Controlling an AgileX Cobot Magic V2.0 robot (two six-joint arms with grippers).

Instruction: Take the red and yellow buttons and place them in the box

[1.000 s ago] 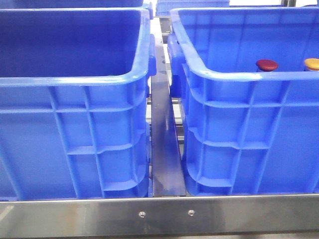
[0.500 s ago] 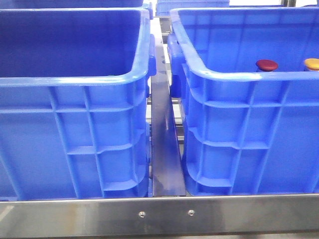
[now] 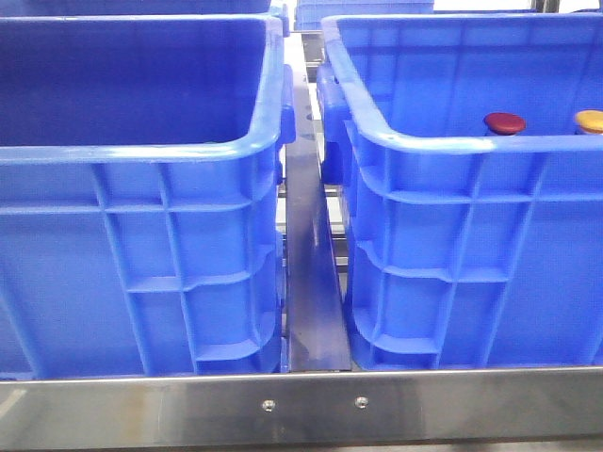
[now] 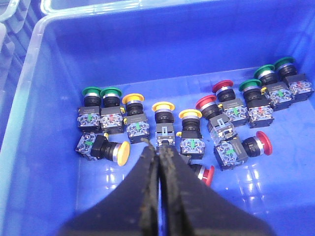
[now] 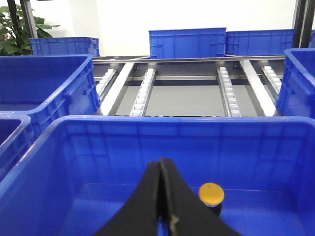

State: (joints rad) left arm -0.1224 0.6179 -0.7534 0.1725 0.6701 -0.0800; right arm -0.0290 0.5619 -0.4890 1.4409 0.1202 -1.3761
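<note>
In the front view a dark red button and an orange-yellow button show just above the near rim of the right blue box; no gripper shows there. My left gripper is shut and empty, hovering over a blue crate that holds several push buttons, among them yellow-capped and red-capped ones. My right gripper is shut and empty inside a blue box, with a yellow button just beside its fingers.
A second blue crate stands on the left, a metal divider between the two and a steel rail in front. Green-capped buttons lie among the others. Roller tracks and more blue crates lie beyond.
</note>
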